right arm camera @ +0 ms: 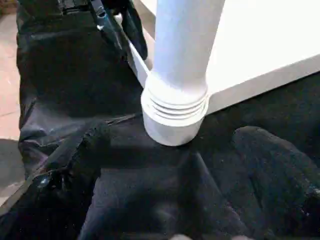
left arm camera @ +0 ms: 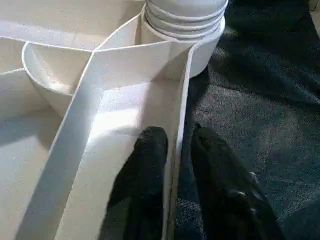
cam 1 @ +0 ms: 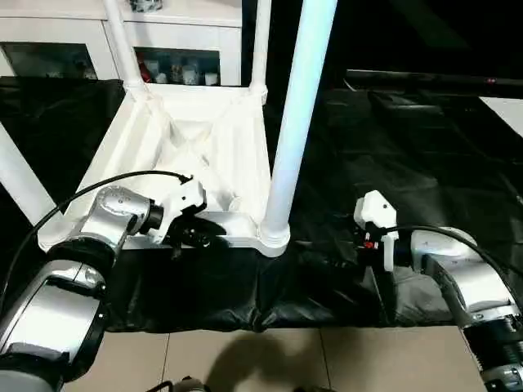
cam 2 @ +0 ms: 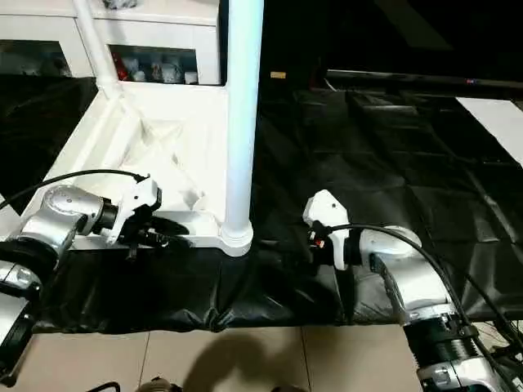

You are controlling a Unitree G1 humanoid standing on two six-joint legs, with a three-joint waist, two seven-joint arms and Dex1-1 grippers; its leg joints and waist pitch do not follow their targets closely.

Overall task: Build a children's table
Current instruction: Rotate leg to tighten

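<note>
The children's table lies upside down on the black sheet, ribbed underside up, with its white legs standing up. The nearest leg rises from the front right corner socket. My left gripper is at the table's near rim, just left of that socket. In the left wrist view its black fingers sit on either side of the thin rim wall, pinched close on it. My right gripper lies low on the sheet to the right of the socket, open, with both fingers pointing at the leg's base.
The black-sheeted work table stretches to the right and ends at a near edge over beige floor. A white glass-door cabinet stands behind. Another leg slants out at the far left.
</note>
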